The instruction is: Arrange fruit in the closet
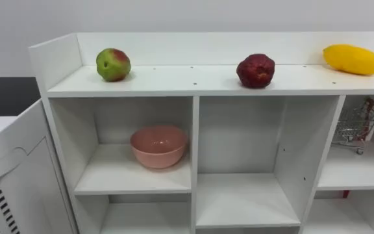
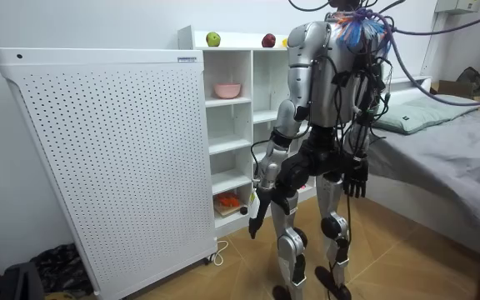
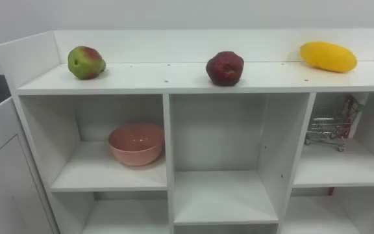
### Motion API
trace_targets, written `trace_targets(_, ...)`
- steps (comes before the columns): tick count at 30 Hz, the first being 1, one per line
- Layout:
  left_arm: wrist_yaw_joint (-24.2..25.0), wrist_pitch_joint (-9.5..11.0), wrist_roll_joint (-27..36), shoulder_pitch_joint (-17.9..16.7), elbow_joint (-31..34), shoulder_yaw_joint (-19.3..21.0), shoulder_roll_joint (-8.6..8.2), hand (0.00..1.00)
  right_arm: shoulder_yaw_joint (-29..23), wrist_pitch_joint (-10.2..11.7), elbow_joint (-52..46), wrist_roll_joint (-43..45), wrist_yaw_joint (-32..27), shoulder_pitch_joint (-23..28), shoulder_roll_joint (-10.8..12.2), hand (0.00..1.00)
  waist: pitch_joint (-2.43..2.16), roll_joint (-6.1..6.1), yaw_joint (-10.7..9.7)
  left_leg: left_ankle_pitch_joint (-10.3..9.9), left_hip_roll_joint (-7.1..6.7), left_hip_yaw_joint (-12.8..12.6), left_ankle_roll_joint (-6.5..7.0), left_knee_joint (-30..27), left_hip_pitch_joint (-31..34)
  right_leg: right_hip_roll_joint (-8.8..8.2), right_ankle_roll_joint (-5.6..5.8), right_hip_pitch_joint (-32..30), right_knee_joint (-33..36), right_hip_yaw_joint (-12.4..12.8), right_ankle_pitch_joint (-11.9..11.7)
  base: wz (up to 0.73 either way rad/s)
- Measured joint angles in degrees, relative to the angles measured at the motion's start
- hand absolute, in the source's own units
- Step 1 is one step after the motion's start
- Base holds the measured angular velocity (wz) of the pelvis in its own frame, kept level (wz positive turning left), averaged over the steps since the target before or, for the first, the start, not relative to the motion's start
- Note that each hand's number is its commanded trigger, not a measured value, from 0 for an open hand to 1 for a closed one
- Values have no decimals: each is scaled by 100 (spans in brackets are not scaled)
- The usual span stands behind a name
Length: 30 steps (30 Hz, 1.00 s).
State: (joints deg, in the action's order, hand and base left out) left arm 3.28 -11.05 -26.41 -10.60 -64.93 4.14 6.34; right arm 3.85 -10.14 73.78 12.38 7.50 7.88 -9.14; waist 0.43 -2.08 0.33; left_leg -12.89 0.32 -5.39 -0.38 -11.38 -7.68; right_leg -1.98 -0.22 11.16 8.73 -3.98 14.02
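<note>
Green-red apple (image 1: 113, 64), dark red fruit (image 1: 256, 70) and yellow mango (image 1: 352, 59) sit atop the white shelf unit (image 1: 174, 81); likely light, smooth and prone to roll, best cupped round the middle. Room view: left hand (image 2: 255, 212) and right hand (image 2: 355, 181) hang loose-fingered and empty, the fruit well above them. Right eye view: pink bowl (image 3: 135, 144) in the compartment under the apple.

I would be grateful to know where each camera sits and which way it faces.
Left eye view: on the robot's head, facing down at the closet, whose top carries the apple, red fruit and yellow fruit.
Right eye view: beside it, same scene.
Room view: stands behind the robot, seeing its whole body, left hand and right hand hanging.
All three share the apple and pink bowl.
</note>
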Motion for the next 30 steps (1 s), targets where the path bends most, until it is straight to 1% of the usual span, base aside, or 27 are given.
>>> trace_targets(8, 20, 0, 1, -2, -1, -1, 1, 0, -4, -3, 4, -5, -178, 18, 28, 0, 7, 13, -7, 0, 1, 0, 0, -4, -6, 0, 0, 6, 7, -5, -1, 0)
trace_targets(11, 8, 0, 77, -1, -2, -13, 1, 0, -93, 4, 23, -80, -309, 18, 43, 0, 11, 22, -71, 0, -7, 38, 0, -1, -15, -1, 0, 39, 1, -1, -1, 6)
trace_targets(13, -10, 5, 137, -21, -54, -93, 2, 0, -283, 14, 46, -339, -500, 3, 53, 0, 17, 33, -125, 0, -8, 31, 0, 12, -93, -1, 3, 97, -5, 23, 1, -4)
trace_targets(14, -10, 11, 154, -31, -54, -100, 0, 0, -310, 22, 33, -415, -554, 5, 53, 0, 18, 38, -125, 0, -7, 27, 0, 11, -106, 2, 4, 96, -8, 53, 4, -15)
trace_targets(17, -8, 13, 165, -18, -45, -82, 0, 0, -673, 16, 26, -799, -793, 12, 39, 0, 21, 79, -157, -1, -3, 11, 2, 9, -107, 7, 5, 73, -10, 102, 4, -7)
trace_targets(19, -8, 19, 169, -17, 14, -38, 8, 0, -1045, 44, -93, -1464, -1008, 6, 24, 0, 14, 114, -162, -4, -4, -1, 6, 7, -107, 7, 7, 59, -5, 127, 3, -8)
trace_targets(20, -8, 24, 169, -17, 39, -11, 11, 0, -1137, 61, -176, -1617, -1056, 3, 23, 0, 7, 106, -167, -4, -5, -5, 6, 4, -108, 6, 7, 57, -2, 147, 3, -7)
trace_targets(21, -8, 44, 174, -12, 69, 33, 21, 0, -1339, 69, -495, -1779, -1158, -4, 24, 0, 1, 117, -176, -4, -5, -9, 6, 3, -108, 6, 9, 44, 10, 170, 1, -11)
trace_targets(22, -12, 93, 193, -2, 81, 44, 40, 0, -1515, 165, -836, -1892, -1308, -60, 17, 0, -4, 150, -185, -4, -6, -7, 6, 2, -103, 7, 15, 20, 14, 202, -5, -12)
trace_targets(23, -19, 123, 202, 3, 88, 44, 53, 0, -1579, 238, -963, -1971, -1388, -112, 11, 0, -4, 162, -196, -4, -7, -8, 6, -1, -101, 7, 18, 12, 17, 206, -9, -9)
trace_targets(24, -31, 162, 210, 19, 173, 45, 96, 0, -1670, 329, -1392, -2171, -1555, -178, 9, 0, -3, 171, -214, -3, -8, -7, 6, -1, -85, 7, 22, -10, 28, 203, -14, 0)
trace_targets(25, -51, 214, 219, 45, 283, 52, 147, 0, -1690, 430, -1835, -2402, -1682, -214, 6, 0, -1, 170, -223, -3, -9, -6, 6, 3, -77, 7, 23, -17, 25, 201, -14, 3)
trace_targets(26, -64, 262, 239, 74, 291, 58, 170, 0, -1707, 462, -2065, -2489, -1734, -244, 1, 0, -1, 166, -234, -3, -10, -7, 7, 5, -77, 7, 23, -16, 25, 209, -14, 0)
trace_targets(27, -93, 334, 357, 139, 291, 85, 195, 0, -1725, 491, -2607, -2534, -1858, -292, 6, 0, -3, 168, -215, -3, -13, -10, 7, 4, -76, 5, 30, -22, 33, 201, -18, 0)
trace_targets(28, -149, 404, 466, 191, 299, 151, 188, 0, -1737, 556, -3174, -2525, -1990, -338, 14, 0, -5, 177, -214, -3, -16, -13, 7, 4, -77, 5, 34, -27, 28, 207, -23, -4)
trace_targets(29, -168, 428, 542, 220, 305, 151, 187, 0, -1732, 587, -3456, -2503, -2062, -365, 17, 0, -5, 179, -213, -3, -17, -21, 7, 4, -77, 5, 37, -29, 25, 219, -26, -5)
trace_targets(30, -201, 500, 732, 270, 302, 145, 189, 0, -1724, 647, -4068, -2422, -2192, -399, 39, 0, -5, 176, -216, -3, -18, -31, 7, 9, -70, 4, 37, -38, 20, 219, -26, -4)
